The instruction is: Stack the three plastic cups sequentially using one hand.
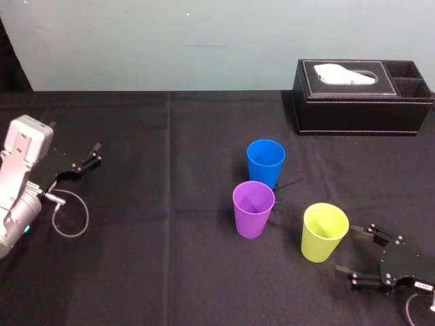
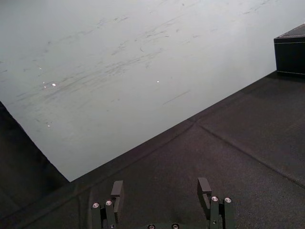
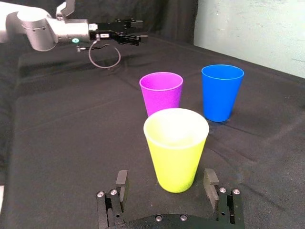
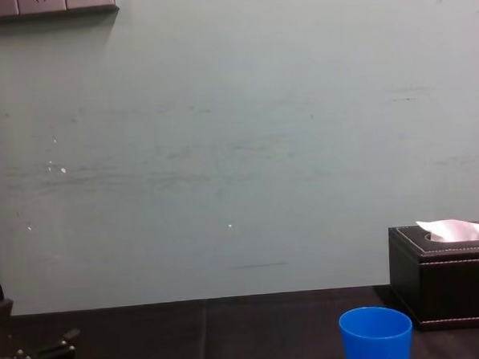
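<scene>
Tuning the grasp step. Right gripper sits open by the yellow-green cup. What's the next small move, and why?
Probably ease the right gripper forward until its open fingers straddle the yellow-green cup, before closing. The cup stands upright just ahead of the fingertips, not yet between them, apart from the purple cup and blue cup. The left gripper sits parked at the left of the table.

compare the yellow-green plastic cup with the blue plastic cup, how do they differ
Colour: the yellow-green plastic cup is lime, the blue plastic cup is blue.
Place: the yellow-green cup stands ahead of the open right gripper; the blue cup stands farther back, toward the black tissue box.
Both are upright, empty, tapered. The left gripper sits open at far left.
</scene>
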